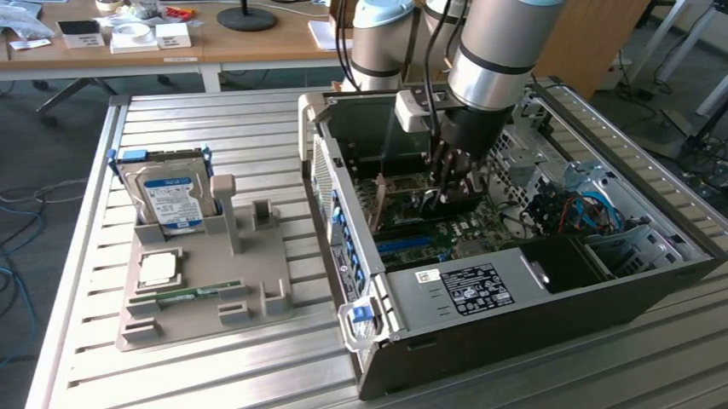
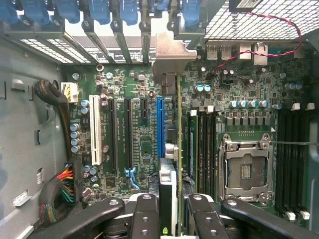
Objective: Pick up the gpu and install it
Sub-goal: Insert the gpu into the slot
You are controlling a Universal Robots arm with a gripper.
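Black-fingered gripper (image 2: 174, 215), narrowly closed, clamps the gpu (image 2: 178, 134), a thin dark circuit card with silvery bracket, edge-on just beside the long blue slot (image 2: 160, 124). Installing is in hand, I judge; seating demands exact alignment with its slot.

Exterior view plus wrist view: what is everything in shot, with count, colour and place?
Open computer case: one, dark grey, on the slatted metal table, the exterior view's right.
Motherboard: one, green, inside the case.
Thin flat gpu card with silvery bracket: one, dark, edge-on between the fingers, beside the blue slot.
Plastic holder tray: one, grey, the exterior view's left.
Hard drive with blue-white label: one, silver, upright in the tray.
Square processor chip: one, silvery, flat on the tray.
Narrow memory stick: one, green, on edge in the tray's holders.
Wooden desk: one, brown, behind the table.
Robot arm: one, silver-grey, reaching into the case.
Fingers: black, closed on the gpu card.
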